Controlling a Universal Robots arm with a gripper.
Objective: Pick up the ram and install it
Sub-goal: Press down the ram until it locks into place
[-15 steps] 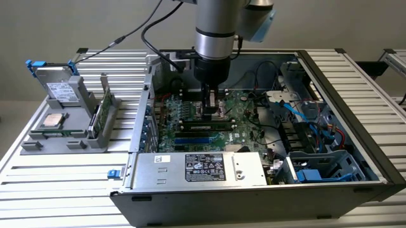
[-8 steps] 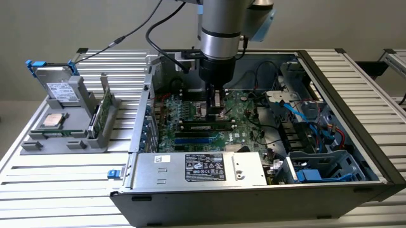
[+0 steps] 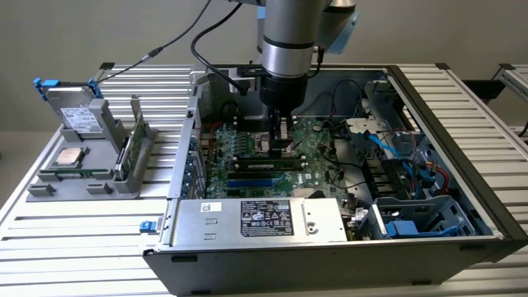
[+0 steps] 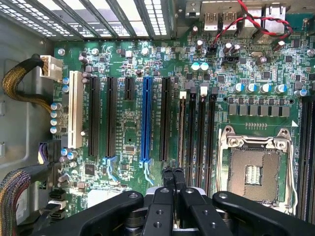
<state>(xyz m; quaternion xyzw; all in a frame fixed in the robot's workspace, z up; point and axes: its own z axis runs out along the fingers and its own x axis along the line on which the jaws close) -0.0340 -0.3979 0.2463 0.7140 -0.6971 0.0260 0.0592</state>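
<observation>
Your gripper (image 4: 173, 173) points straight down into the open computer case (image 3: 462, 154), fingers closed together on nothing, just above the motherboard (image 4: 133, 123). The ram (image 3: 266, 165) sits in its slot beyond.

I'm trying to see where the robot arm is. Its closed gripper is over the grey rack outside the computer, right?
Not quite. The closed gripper is over the green motherboard inside the open computer case, not over the grey rack. That rack stands outside the case, at the exterior view's left. The exterior view shows this.
</observation>
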